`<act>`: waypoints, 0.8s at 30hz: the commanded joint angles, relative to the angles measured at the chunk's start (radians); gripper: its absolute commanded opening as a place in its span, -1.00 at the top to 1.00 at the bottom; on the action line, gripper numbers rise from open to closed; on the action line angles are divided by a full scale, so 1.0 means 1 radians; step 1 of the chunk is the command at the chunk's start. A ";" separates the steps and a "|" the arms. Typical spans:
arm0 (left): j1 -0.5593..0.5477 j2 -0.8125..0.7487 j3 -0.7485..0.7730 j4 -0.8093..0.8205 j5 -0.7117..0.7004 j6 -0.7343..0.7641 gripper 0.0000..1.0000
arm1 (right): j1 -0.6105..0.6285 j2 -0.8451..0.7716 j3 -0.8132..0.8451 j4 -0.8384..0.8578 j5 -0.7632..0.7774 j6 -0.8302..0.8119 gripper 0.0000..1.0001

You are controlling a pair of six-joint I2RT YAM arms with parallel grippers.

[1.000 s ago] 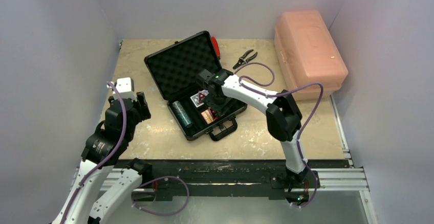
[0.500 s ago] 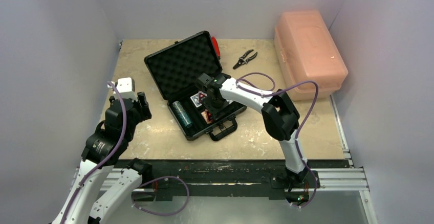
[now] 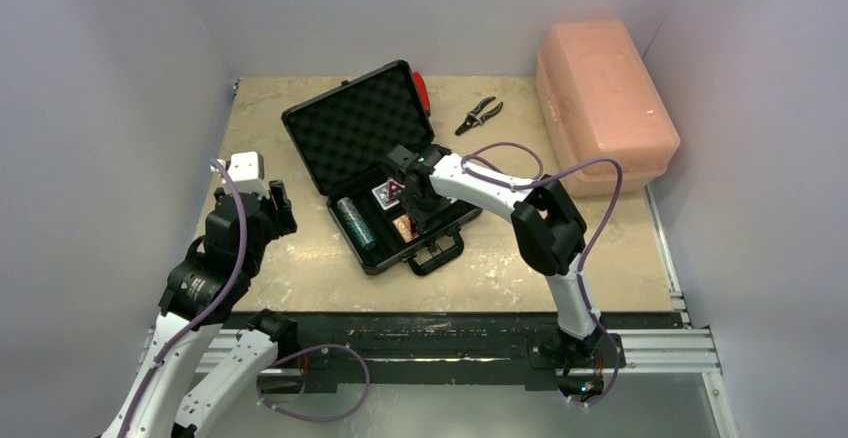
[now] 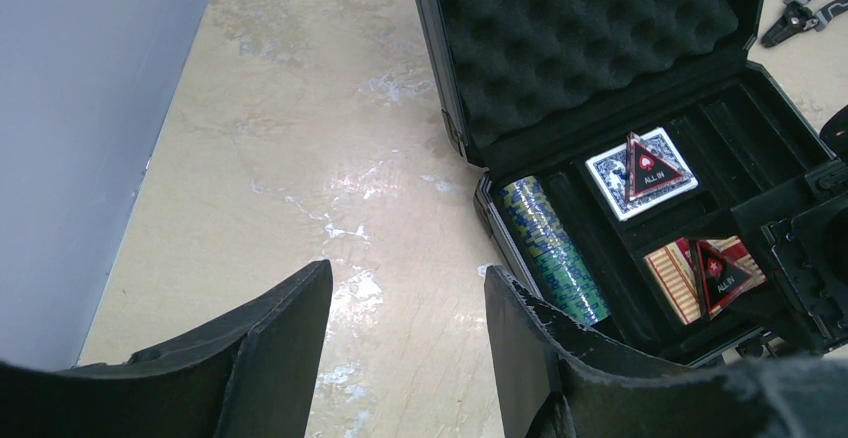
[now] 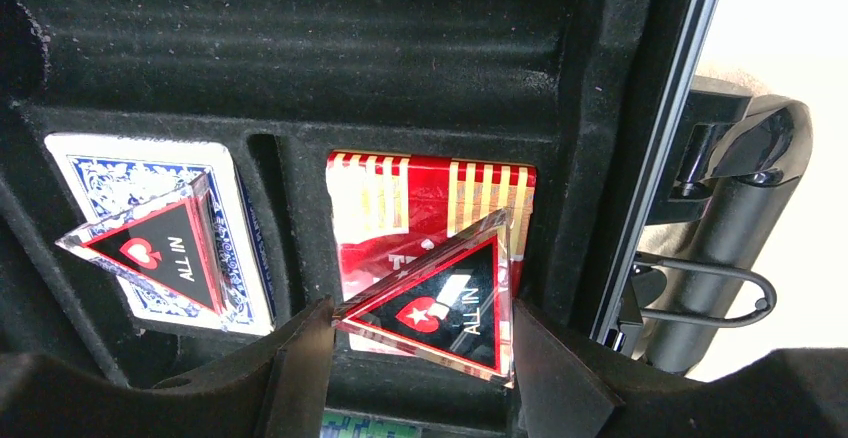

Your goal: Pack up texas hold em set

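The small black briefcase lay open in the middle of the table, its foam-lined lid leaning back toward the far wall and its handle pointing to the near edge. The right gripper was lowered into the tray, and its jaws stood partly apart, closed on a red-black ALL IN triangle. One corner of this piece touched the left finger and its opposite edge met the right finger. The piece was tilted just above the orange-red deck, which sat in its own compartment. In the next compartment lay the blue deck, with the other triangle resting on top of it. A teal chip roll filled the long slot at the left side of the tray. The left gripper hung above the bare table to the left of the case, well apart from it, with its jaws about half open and nothing between them. A large pink box stood at the far right. The pliers and a red-handled tool lay behind the case.
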 commanded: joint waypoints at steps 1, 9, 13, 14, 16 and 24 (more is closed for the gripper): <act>0.009 -0.007 0.003 0.016 0.006 0.001 -0.14 | -0.005 -0.053 -0.012 -0.021 0.057 0.034 1.00; 0.009 -0.010 0.001 0.015 0.009 0.000 -0.14 | -0.014 -0.099 -0.071 0.094 0.042 -0.034 0.19; 0.009 -0.009 0.001 0.015 0.010 0.000 -0.14 | -0.016 -0.124 -0.080 0.109 0.056 -0.063 -0.18; 0.009 -0.008 0.001 0.015 0.009 0.000 -0.14 | -0.016 -0.128 -0.076 0.110 0.057 -0.074 -0.27; 0.009 -0.007 0.002 0.015 0.007 0.002 -0.14 | -0.016 -0.137 -0.068 0.109 0.066 -0.102 -0.48; 0.009 -0.004 0.001 0.013 -0.002 0.002 -0.14 | -0.016 -0.163 -0.093 0.172 0.051 -0.187 -0.85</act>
